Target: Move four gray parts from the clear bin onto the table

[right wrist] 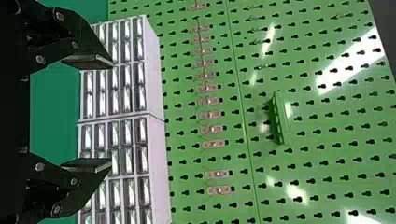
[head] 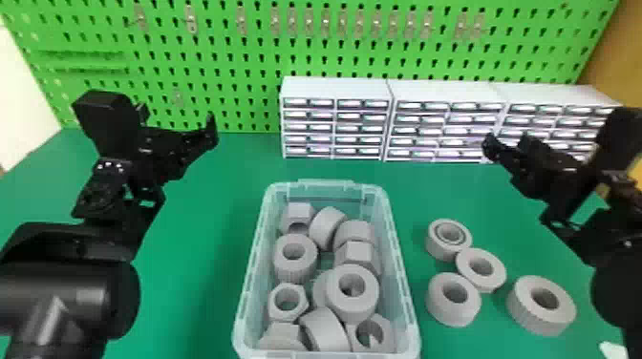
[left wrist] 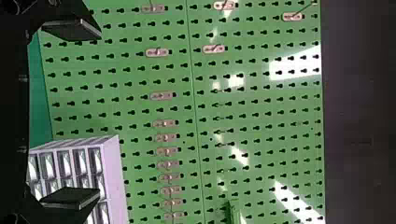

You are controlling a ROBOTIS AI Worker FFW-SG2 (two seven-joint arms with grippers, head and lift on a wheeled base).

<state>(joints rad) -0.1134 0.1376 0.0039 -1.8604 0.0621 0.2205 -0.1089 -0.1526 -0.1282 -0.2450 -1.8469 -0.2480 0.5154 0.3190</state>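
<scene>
Four thick, matte gray rings (head: 540, 321) lie on the table (head: 200, 286), right of your bin (head: 251, 267), which holds more gray parts (head: 353, 310), some six-sided. Your left hand (head: 210, 133) and right hand (head: 489, 143) are spread apart.

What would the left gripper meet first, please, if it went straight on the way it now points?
Probably the green pegboard, straight beyond the open left gripper; the white drawer unit seems off to its right, though depth is unclear.
</scene>
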